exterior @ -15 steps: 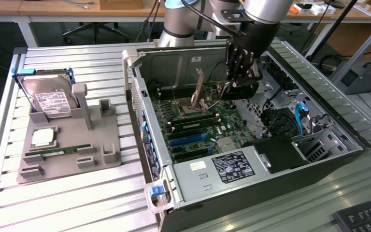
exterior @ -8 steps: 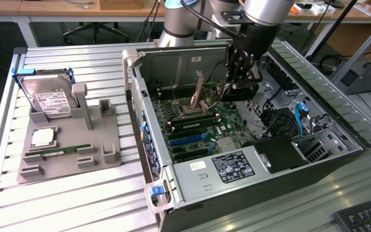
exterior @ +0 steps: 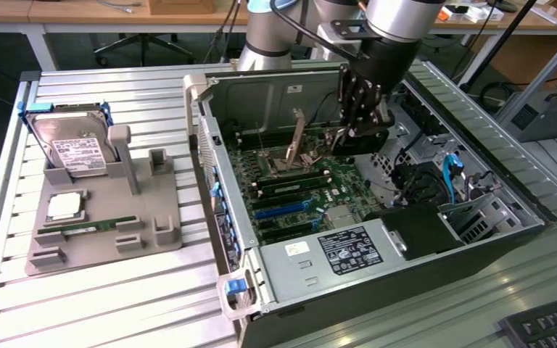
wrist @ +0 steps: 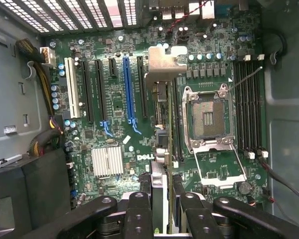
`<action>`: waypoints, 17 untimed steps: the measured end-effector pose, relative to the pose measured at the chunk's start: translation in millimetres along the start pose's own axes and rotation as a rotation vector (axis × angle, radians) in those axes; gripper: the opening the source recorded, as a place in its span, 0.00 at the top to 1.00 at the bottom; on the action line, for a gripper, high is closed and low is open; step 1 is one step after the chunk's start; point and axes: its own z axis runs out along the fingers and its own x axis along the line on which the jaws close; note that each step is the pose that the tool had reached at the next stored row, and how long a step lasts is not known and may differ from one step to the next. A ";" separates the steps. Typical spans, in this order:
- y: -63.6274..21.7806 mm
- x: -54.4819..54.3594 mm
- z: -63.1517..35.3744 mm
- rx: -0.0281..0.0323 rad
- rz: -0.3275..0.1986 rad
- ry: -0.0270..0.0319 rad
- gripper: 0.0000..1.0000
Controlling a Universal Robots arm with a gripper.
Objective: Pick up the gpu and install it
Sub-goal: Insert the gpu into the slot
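Observation:
The gpu (wrist: pixel 165 124) shows edge-on as a thin card with a silver metal end bracket (wrist: pixel 167 64). It hangs over the motherboard (wrist: pixel 114 107), between the black expansion slots and the open CPU socket (wrist: pixel 209 117). My gripper (wrist: pixel 162 199) is shut on the gpu, with a black finger on each face of the card. In the exterior view my gripper (exterior: pixel 361 130) reaches down into the open computer case (exterior: pixel 211 145), just above the board.
A long blue slot (wrist: pixel 128 89) lies beside black slots. RAM slots (wrist: pixel 249 109) flank the socket. On the exterior view's left, a grey holder (exterior: pixel 104 225) carries a hard drive (exterior: pixel 70 148), a CPU (exterior: pixel 64 206) and a RAM stick (exterior: pixel 80 230). A keyboard (exterior: pixel 550 326) is at the near right.

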 end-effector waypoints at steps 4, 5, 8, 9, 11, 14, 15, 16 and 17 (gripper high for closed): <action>0.2 0.9 0.1 0.0000 0.000 -0.0001 0.73; 0.3 1.2 0.2 0.0000 0.000 -0.0001 0.73; 0.3 2.0 0.2 0.0000 0.000 -0.0001 0.73; 0.4 2.1 0.2 0.0000 0.000 -0.0001 0.73; 0.4 2.6 0.3 0.0000 0.000 -0.0001 0.73; 0.5 3.4 0.3 0.0000 0.000 -0.0001 0.73; 0.4 3.6 0.4 0.0000 0.000 -0.0001 0.73; 0.4 3.9 0.4 0.0000 0.000 -0.0002 0.73; 0.4 4.1 0.4 0.0000 0.000 -0.0001 0.73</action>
